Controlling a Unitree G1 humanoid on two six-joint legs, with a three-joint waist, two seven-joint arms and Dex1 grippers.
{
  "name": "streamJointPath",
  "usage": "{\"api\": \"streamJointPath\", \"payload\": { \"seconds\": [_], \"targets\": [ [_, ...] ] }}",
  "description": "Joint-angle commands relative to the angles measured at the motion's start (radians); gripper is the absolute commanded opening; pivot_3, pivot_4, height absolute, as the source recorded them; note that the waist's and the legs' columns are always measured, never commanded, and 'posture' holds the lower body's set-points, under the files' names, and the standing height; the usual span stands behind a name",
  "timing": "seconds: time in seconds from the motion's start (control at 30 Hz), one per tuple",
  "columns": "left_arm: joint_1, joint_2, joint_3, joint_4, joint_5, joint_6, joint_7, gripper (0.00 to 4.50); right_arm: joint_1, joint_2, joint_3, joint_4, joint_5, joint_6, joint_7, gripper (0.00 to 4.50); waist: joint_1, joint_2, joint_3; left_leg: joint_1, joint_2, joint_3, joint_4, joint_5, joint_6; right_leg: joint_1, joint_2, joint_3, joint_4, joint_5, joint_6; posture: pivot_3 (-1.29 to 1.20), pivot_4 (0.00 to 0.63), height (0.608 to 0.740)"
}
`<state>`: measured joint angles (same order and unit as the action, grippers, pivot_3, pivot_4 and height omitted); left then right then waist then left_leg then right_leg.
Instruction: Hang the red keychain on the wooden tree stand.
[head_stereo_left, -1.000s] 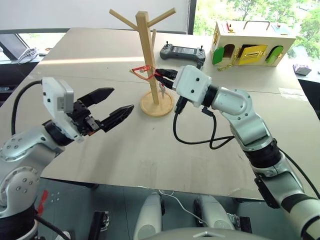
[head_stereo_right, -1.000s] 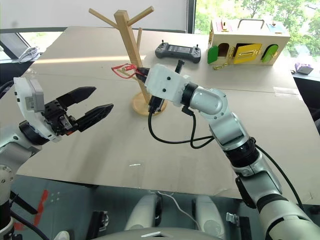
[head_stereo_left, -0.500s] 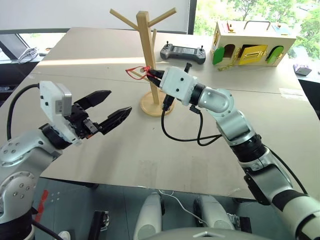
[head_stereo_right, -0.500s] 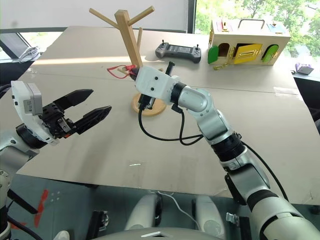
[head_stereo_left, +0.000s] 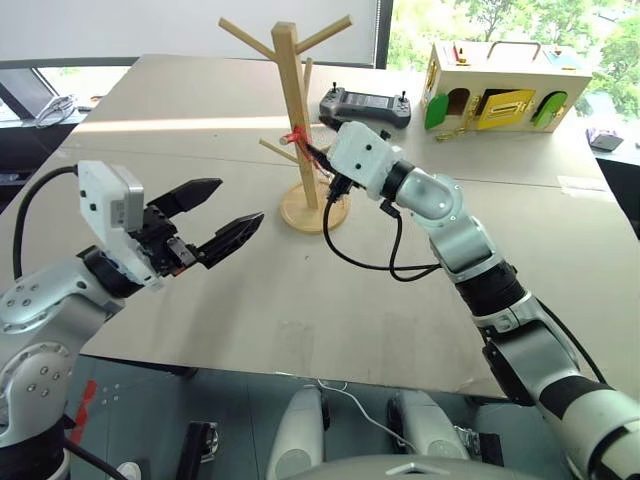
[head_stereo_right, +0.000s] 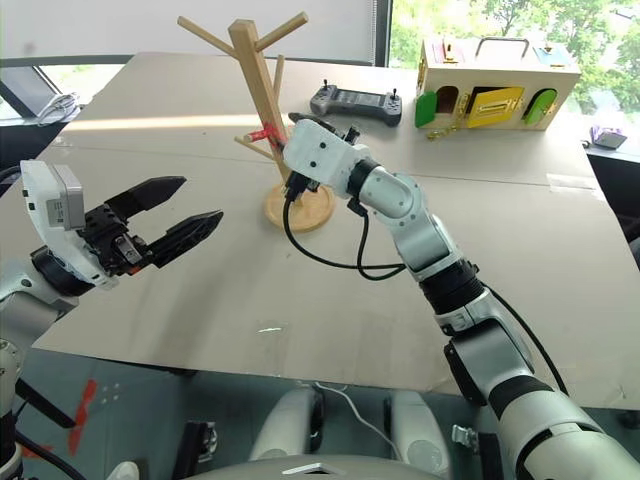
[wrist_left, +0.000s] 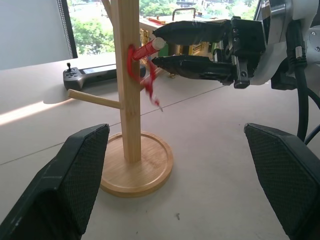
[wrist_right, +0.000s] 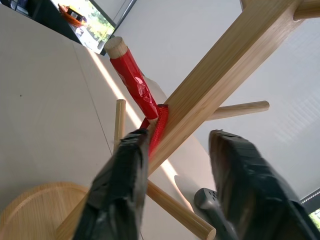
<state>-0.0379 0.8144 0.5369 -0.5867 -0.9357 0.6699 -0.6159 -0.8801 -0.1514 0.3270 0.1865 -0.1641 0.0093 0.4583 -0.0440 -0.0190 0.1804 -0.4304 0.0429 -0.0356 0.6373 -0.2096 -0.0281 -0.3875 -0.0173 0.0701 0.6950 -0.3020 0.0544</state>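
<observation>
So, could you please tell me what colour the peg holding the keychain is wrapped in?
Red, with a bare wooden tip; the peg shows best in the right wrist view.

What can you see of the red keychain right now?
The red keychain is a thin red cord looped over a peg wrapped in red tape, at the square post of the wooden tree stand. A short strand with a small pale piece hangs from it beside the post, clear of the round base. In the right wrist view, the cord lies against the post, right at one finger of the right tool, whose fingers stand parted on either side of the post. Whether that finger presses on the cord is unclear.
</observation>
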Motion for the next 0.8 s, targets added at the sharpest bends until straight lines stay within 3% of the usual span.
{"api": "streamJointPath", "payload": {
  "seconds": [0.03,0.07,0.1,0.27,0.4,0.6,0.8],
  "targets": [
    [-0.012,-0.002,-0.005,-0.014,0.015,-0.027,0.004,4.50,0.015,0.001,-0.050,-0.061,0.054,-0.025,0.018,3.82,0.001,0.000,0.000,0.000,0.000,0.000,0.000,0.000,0.000,0.000,0.000,0.000,0.000,0.000,0.000,0.00,0.150,0.740],
    [-0.010,-0.008,-0.011,-0.016,0.021,-0.027,0.009,4.50,0.033,-0.005,-0.058,-0.074,0.067,-0.025,0.026,4.36,0.001,0.000,0.000,0.000,0.000,0.000,0.000,0.000,0.000,0.000,0.000,0.000,0.000,0.000,0.000,0.00,0.150,0.740],
    [-0.008,-0.016,-0.018,-0.017,0.030,-0.029,0.019,4.50,0.055,-0.014,-0.068,-0.087,0.079,-0.027,0.033,4.44,0.002,0.000,0.000,0.000,0.000,0.000,0.000,0.000,0.000,0.000,0.000,0.000,0.000,0.000,0.000,0.00,0.150,0.740],
    [-0.002,-0.119,-0.077,0.007,0.187,-0.093,0.159,4.50,0.180,-0.066,-0.121,-0.119,0.095,-0.009,0.015,4.44,0.006,0.000,0.000,0.000,-0.001,0.000,0.000,0.000,0.000,0.001,-0.001,0.000,-0.001,0.000,0.000,0.00,0.150,0.740],
    [0.018,-0.270,-0.178,0.094,0.367,-0.197,0.278,4.50,0.344,-0.108,-0.219,-0.122,0.103,0.017,-0.070,4.44,0.007,0.000,-0.001,0.000,-0.001,0.000,0.000,0.000,0.000,0.001,-0.001,0.000,-0.001,0.000,0.000,0.00,0.150,0.740],
    [0.016,-0.422,-0.254,0.271,0.579,-0.417,0.361,4.50,0.516,-0.030,-0.405,-0.161,0.218,0.110,-0.219,4.44,0.002,0.000,-0.001,0.001,0.000,0.001,0.000,0.000,0.000,0.001,0.000,0.001,0.001,0.000,0.000,0.00,0.150,0.740],
    [-0.017,-0.514,-0.280,0.435,0.680,-0.571,0.410,4.50,0.620,-0.002,-0.476,-0.158,0.233,0.057,-0.300,4.44,0.006,-0.001,-0.001,0.000,-0.001,0.001,0.000,0.000,0.000,0.001,0.000,0.001,0.000,0.000,0.000,0.00,0.150,0.740]
  ]
}}
